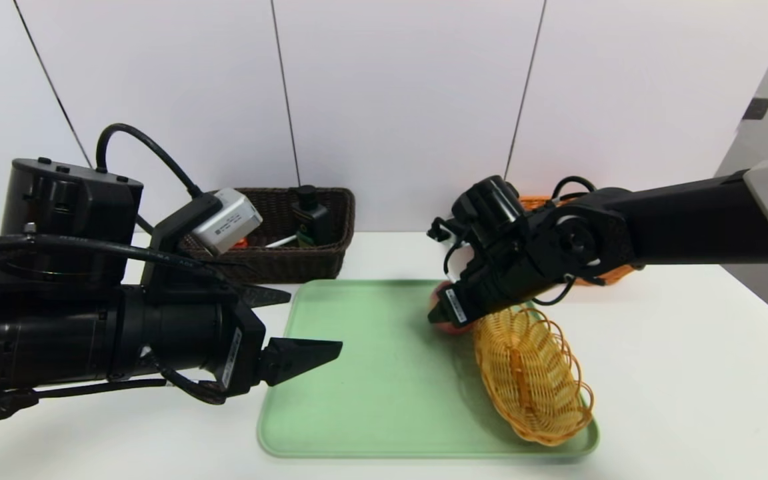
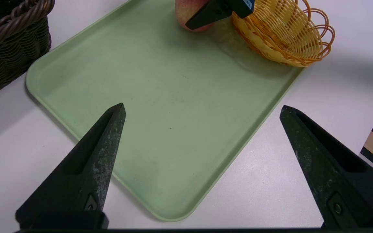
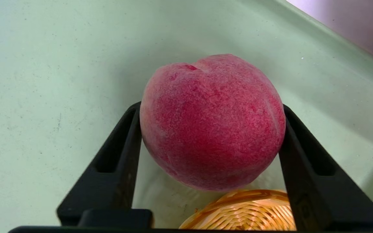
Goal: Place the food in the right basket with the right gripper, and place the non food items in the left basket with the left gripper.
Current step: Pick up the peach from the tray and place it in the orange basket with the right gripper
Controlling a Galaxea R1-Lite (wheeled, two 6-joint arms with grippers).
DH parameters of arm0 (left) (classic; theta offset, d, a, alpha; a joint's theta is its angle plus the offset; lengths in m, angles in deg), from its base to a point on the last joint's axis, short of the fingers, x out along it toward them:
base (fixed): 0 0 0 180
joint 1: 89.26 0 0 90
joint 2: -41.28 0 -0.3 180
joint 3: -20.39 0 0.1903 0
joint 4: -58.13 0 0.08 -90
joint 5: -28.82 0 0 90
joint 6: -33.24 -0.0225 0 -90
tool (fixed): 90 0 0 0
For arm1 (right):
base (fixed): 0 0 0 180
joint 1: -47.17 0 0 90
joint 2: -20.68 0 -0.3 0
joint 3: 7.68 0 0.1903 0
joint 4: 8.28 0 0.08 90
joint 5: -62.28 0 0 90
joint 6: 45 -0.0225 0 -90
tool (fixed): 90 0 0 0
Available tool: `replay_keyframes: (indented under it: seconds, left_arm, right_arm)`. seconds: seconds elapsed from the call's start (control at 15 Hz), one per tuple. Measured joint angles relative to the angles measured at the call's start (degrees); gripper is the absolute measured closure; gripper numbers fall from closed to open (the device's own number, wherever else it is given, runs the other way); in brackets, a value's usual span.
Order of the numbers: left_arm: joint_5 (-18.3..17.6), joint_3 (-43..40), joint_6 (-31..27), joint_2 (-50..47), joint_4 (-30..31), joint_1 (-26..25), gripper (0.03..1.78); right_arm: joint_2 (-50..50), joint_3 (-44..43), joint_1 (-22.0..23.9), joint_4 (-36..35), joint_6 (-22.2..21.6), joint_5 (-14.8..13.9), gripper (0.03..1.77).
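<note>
One peach [image 3: 212,123] is at your green tray [image 1: 371,373], near the tray's far right part, just beside the small yellow wicker dish [image 1: 534,373] that lies tilted on the tray's right side. Your right gripper [image 3: 210,129] reaches down and to the left over that dish, and its fingers [image 3: 118,155] stand on either side of the peach, each one touching the fruit's skin in the right wrist view. You cannot tell from any view whether the peach has left the tray floor.

Your left gripper [image 2: 202,113] hangs over the near left corner of the tray, above the white surface [image 1: 691,373], with its fingers [image 2: 99,155] spread wide apart and nothing between them.

Behind the tray on the left you have the dark brown left basket [image 1: 291,233], with several items inside, a dark bottle among them. Only an orange sliver of the right basket [image 1: 537,200] shows behind the right arm, at the back right of the surface.
</note>
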Motion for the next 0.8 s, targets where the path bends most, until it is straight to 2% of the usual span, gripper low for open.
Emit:
replay_keyframes:
  seconds: [0.4,0.8]
  left_arm:
    - [0.0,0.0,0.0,-0.3,0.0,-0.02,0.12]
    - [0.05,-0.3,0.0,-0.57,0.0,-0.02,0.12]
  right_arm:
    - [-2.84,0.02,0.02,-0.84,0.06,0.33,0.66]
    - [-13.48,0.33,1.12,-5.47,2.17,0.63,0.67]
